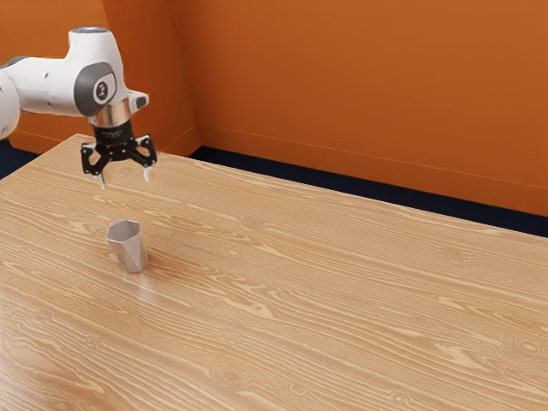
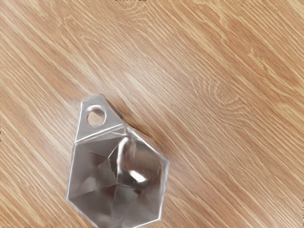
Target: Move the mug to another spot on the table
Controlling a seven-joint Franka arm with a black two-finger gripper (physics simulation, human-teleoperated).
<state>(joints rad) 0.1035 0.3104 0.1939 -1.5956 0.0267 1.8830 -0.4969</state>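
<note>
Mug [image 1: 128, 244] stands upright on the table [image 1: 342, 300], mouth up, nothing touching it. Its handle [image 2: 96, 116] juts to one side, leaving the faceted walls free for a grip. Claw [image 1: 125, 177] hangs directly above, fingers spread and empty, apparently aligned for descent. Wall [image 1: 360, 77] lies behind.

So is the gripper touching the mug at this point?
Apart. The exterior view shows the open gripper hanging above the mug, with bare table showing between its fingertips and the mug's rim.
</note>
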